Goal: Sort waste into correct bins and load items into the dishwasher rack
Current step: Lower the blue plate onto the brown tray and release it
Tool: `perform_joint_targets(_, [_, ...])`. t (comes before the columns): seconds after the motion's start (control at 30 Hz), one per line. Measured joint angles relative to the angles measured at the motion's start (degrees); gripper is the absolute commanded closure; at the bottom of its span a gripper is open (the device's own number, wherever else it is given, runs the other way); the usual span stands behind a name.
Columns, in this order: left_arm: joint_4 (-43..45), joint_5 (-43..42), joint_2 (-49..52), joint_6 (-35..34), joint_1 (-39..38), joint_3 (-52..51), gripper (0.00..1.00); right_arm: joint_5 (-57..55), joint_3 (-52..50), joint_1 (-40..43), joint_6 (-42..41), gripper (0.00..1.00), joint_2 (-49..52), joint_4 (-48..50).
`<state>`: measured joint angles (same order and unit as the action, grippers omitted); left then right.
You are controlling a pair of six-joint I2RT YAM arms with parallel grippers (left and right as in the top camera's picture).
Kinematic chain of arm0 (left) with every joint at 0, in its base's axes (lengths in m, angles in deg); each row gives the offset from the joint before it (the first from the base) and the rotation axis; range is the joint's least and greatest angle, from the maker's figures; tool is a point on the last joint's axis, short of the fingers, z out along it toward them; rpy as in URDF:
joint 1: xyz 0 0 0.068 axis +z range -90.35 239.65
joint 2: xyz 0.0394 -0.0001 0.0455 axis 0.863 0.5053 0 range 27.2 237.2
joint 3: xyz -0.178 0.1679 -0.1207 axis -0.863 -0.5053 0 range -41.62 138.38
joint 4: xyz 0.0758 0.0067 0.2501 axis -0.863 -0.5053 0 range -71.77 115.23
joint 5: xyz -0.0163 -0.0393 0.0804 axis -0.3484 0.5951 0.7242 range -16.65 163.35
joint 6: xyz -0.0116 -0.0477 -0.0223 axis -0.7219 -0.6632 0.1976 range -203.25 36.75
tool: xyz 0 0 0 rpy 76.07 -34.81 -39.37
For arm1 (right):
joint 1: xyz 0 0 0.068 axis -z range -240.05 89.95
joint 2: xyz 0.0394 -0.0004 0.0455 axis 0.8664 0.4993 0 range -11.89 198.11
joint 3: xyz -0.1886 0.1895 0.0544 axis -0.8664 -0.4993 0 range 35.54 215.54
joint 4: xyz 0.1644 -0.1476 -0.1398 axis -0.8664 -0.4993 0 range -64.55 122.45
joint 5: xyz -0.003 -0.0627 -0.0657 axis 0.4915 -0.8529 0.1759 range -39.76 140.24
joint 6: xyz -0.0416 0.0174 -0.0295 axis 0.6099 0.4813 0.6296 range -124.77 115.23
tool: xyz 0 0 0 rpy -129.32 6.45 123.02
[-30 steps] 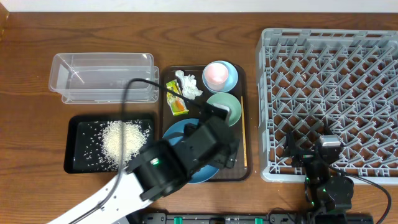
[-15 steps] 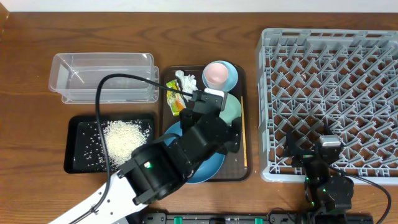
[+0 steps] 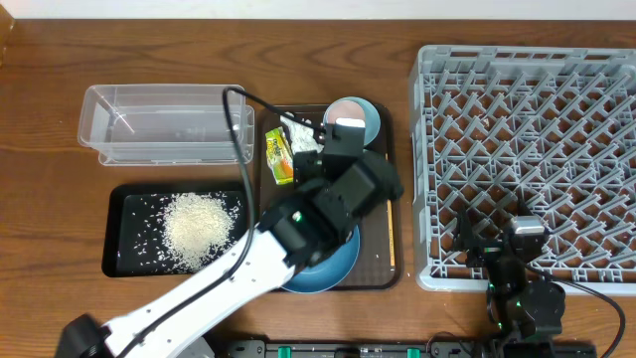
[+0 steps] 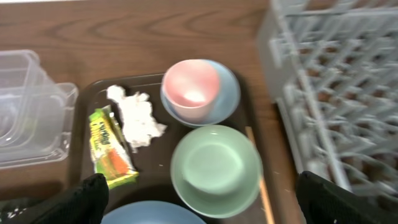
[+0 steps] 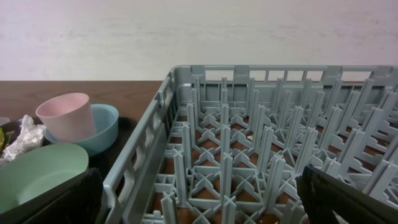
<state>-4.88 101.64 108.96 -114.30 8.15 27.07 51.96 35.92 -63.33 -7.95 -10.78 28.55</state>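
My left gripper [image 4: 208, 205] is open and empty, hovering over the mint-green bowl [image 4: 214, 169] on the brown serving tray; in the overhead view the arm [image 3: 343, 164] hides that bowl. The pink cup [image 4: 189, 90] sits inside the light-blue bowl [image 4: 227, 99]. The tissue [image 4: 137, 115] and snack wrapper [image 4: 111, 149] lie at the tray's left. The blue bowl [image 3: 323, 268] is at the tray's near end, and the chopstick [image 4: 260, 174] lies along its right edge. Rice [image 3: 194, 227] lies in the black tray [image 3: 111, 239]. My right gripper [image 5: 199, 199] is open at the dishwasher rack's [image 3: 527, 149] near-left corner.
The clear tub [image 3: 164, 124] stands behind the black tray, with no waste showing in it. The brown serving tray [image 3: 383, 273] sits between the bins and the rack. A black cable [image 3: 238, 119] from the left arm arcs over the tub's right end.
My left arm has moved away from me along the serving tray, from over the blue bowl to over the mint-green bowl. The right arm has not moved.
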Motion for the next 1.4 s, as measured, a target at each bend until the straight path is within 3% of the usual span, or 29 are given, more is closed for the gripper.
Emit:
perform_joint_targets(0.3, [-5.6, -2.6, 7.1, 0.0, 1.7, 0.0, 0.02, 0.0, 0.0, 0.0, 0.0, 0.01, 0.0, 0.0])
perform_joint_targets(0.67, [-2.5, -5.7, 5.4, 0.0, 1.7, 0.0, 0.02, 0.0, 0.0, 0.0, 0.0, 0.01, 0.0, 0.0])
perform_joint_targets(1.03, [-2.6, -17.5, 8.3, 0.0, 1.8, 0.0, 0.02, 0.0, 0.0, 0.0, 0.0, 0.01, 0.0, 0.0])
perform_joint_targets(1.2, [-1.9, -25.2, 8.5, 6.3, 1.8, 0.0, 0.02, 0.0, 0.0, 0.0, 0.0, 0.01, 0.0, 0.0])
perform_joint_targets(1.4, [-8.2, -30.6, 8.5, 12.5, 1.8, -0.1, 0.02, 0.0, 0.0, 0.0, 0.0, 0.01, 0.0, 0.0])
